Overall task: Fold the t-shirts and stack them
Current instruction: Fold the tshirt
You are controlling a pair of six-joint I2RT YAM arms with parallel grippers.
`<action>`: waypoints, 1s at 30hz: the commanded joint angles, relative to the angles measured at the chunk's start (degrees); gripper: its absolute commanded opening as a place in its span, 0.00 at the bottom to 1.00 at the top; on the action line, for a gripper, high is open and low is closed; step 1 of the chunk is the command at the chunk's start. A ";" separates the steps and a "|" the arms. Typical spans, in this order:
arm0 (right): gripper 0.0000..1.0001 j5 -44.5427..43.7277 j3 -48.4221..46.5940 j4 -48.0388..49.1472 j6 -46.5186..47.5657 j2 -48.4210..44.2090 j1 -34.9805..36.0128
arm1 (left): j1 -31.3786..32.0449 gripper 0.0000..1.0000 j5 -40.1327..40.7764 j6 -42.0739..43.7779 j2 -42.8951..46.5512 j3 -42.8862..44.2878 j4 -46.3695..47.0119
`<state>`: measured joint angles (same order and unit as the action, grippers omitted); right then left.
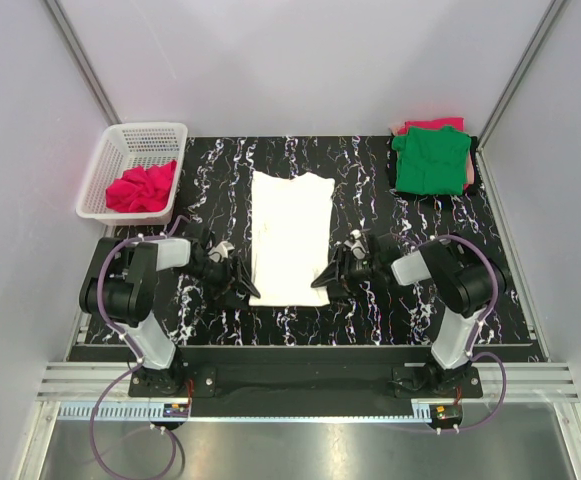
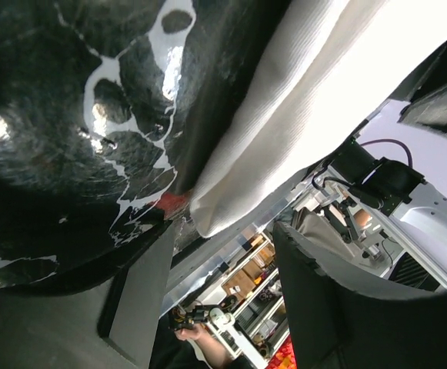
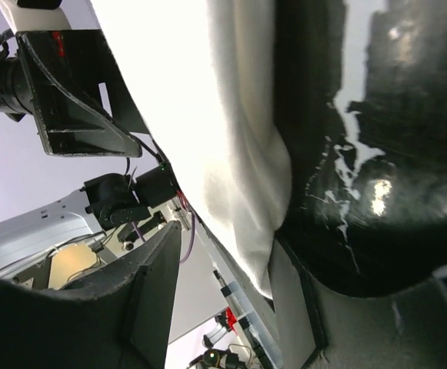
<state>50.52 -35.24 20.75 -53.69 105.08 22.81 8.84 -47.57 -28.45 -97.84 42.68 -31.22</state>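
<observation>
Left arm (image 1: 135, 285) and right arm (image 1: 457, 280) are bent low, with left end effector (image 1: 243, 290) and right end effector (image 1: 322, 281) pointing inward at each other, jaws apart.

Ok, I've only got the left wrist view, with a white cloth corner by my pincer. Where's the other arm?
Observer: The right pincer sits at the white shirt's opposite near corner, jaws apart.
Operator: Is that shirt folded at all?
Observer: It lies flat as a long narrow strip, and its sides look folded in.
Operator: Anything stacked yet?
Observer: A green shirt lies folded on a red one at the far right corner.
</observation>
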 commanded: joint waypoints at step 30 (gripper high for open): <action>0.56 -20.73 7.99 -36.49 -0.18 -21.32 7.43 | 4.25 0.60 10.39 -2.40 0.64 -2.33 10.39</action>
<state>34.44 -29.98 -9.10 -53.15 84.53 28.99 12.69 -46.70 -34.30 -95.70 40.51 -22.41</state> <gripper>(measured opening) 0.553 0.602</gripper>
